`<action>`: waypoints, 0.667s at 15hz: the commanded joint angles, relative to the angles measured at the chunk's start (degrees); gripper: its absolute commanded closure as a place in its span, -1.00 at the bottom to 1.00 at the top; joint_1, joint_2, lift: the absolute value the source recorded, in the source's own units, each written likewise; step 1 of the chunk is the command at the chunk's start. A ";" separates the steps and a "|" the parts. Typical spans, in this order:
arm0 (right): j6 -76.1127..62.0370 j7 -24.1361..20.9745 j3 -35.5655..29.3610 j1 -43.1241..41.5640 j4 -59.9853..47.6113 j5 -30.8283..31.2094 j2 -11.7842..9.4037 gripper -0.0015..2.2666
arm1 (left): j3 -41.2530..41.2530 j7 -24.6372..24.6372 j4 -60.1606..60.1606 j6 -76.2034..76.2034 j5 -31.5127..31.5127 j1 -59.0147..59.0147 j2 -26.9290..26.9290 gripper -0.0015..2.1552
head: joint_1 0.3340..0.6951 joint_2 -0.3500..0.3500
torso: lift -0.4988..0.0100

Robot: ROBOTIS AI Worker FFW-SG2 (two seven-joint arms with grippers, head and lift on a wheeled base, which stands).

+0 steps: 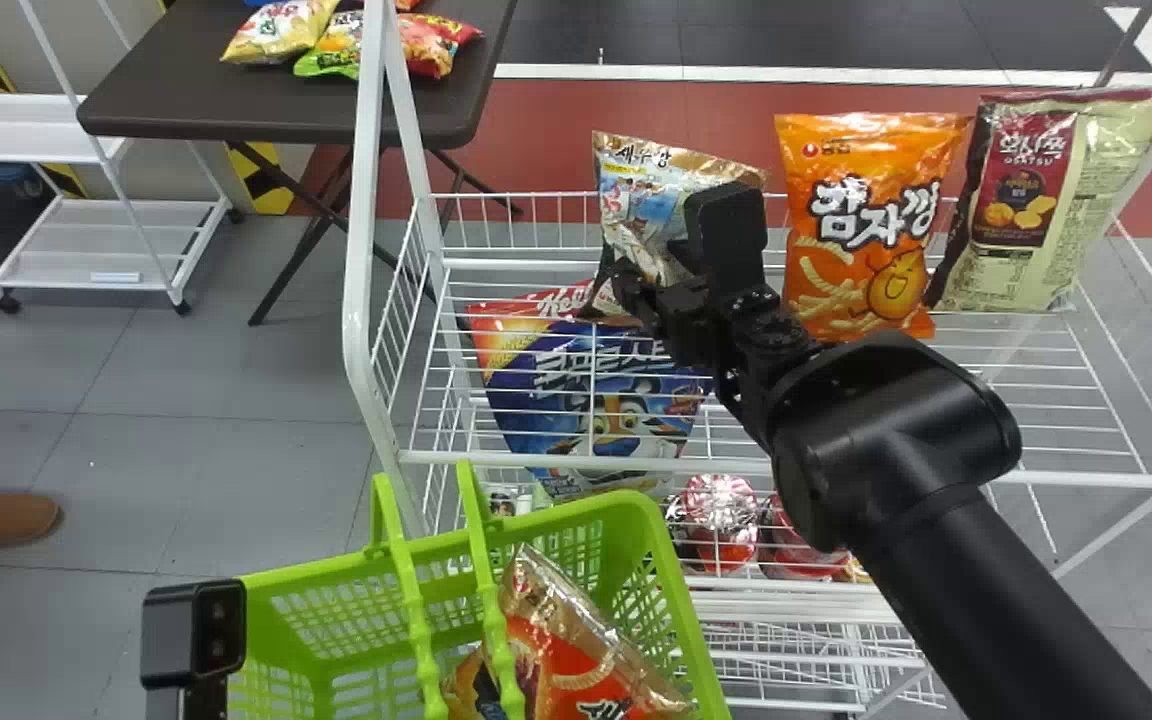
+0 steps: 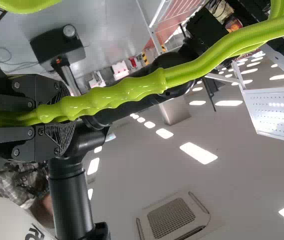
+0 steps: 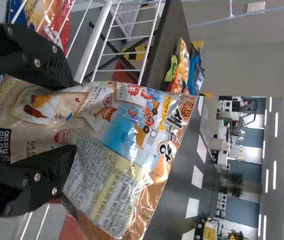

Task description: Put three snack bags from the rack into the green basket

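Right pincer (image 1: 648, 285) clamped on crinkled, glossy snack bag (image 1: 634, 215); left pincer (image 2: 66, 114) clamped round knobbly plastic basket handles (image 2: 132, 94)

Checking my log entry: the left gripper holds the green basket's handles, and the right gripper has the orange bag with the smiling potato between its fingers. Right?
Wrong bag: the right wrist view shows the right gripper with the gold-edged bag between its fingers. The orange one stands in the rack. The left gripper does hold the basket handles.

Snack bag (image 1: 644, 205) in right gripper (image 1: 626, 288): glossy crinkled plastic film
Basket handles (image 2: 117, 100) in left gripper (image 1: 193, 635): knobbly shiny plastic
Rack (image 1: 536, 458) below right gripper: smooth metal wire
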 commanded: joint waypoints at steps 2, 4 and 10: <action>1.28 0.55 -0.60 2.27 -4.97 0.07 -0.88 0.99 | 0.43 -0.08 0.17 0.06 0.17 0.12 -0.15 0.99 | 1.00 0.11 | 0.96; 2.86 1.16 -1.30 4.20 -8.75 0.16 -1.76 0.99 | 0.52 -0.08 0.17 0.06 0.52 0.12 -0.15 0.99 | 1.00 0.11 | 0.96; 26.07 4.33 -5.26 15.45 -39.07 -1.95 -8.00 0.99 | 1.22 0.18 0.26 -0.11 0.61 0.03 -0.15 0.99 | 1.00 0.08 | 0.96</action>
